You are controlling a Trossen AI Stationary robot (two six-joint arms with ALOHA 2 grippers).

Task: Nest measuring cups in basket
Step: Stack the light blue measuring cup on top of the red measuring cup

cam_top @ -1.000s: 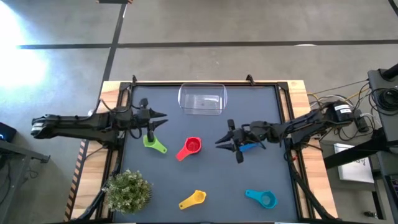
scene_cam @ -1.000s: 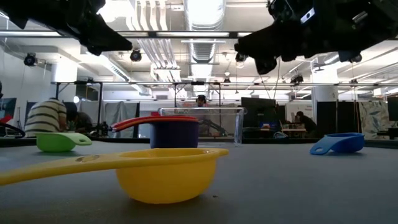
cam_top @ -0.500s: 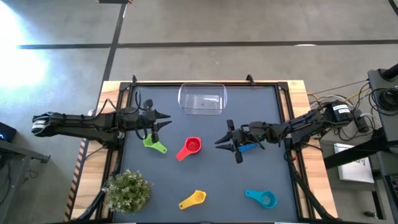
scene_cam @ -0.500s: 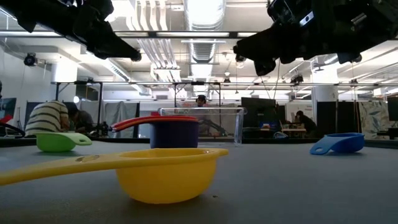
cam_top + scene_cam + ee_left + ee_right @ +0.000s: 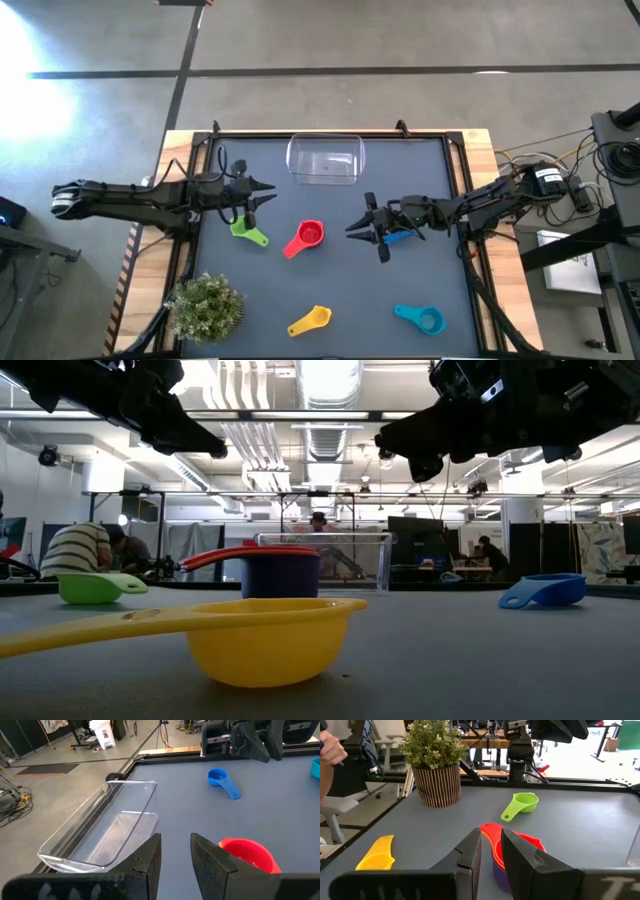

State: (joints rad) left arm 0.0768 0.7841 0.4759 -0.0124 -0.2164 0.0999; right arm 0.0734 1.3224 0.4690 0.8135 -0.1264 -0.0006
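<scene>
The clear basket (image 5: pixel 325 160) stands near the table's far edge, with no cup in it. A red cup (image 5: pixel 306 237) sits mid-table, nested over a purple one (image 5: pixel 281 576). The green cup (image 5: pixel 246 230) lies left of it, and the blue cup (image 5: pixel 400 238) is partly under my right arm. The yellow cup (image 5: pixel 311 320) and the teal cup (image 5: pixel 420 318) lie near the front edge. My left gripper (image 5: pixel 268 192) hovers open above and beyond the green cup. My right gripper (image 5: pixel 352 228) hovers nearly closed, right of the red cup.
A potted plant (image 5: pixel 205 307) stands at the near left corner. Raised rails edge the table (image 5: pixel 455 160). Bare mat lies between the basket and the red cup. People sit in the room beyond the table, and a hand (image 5: pixel 330 747) shows off the table's front side.
My left gripper has moved a little toward the table's right and slightly down, then held still. The right arm and all cups have stayed put.
</scene>
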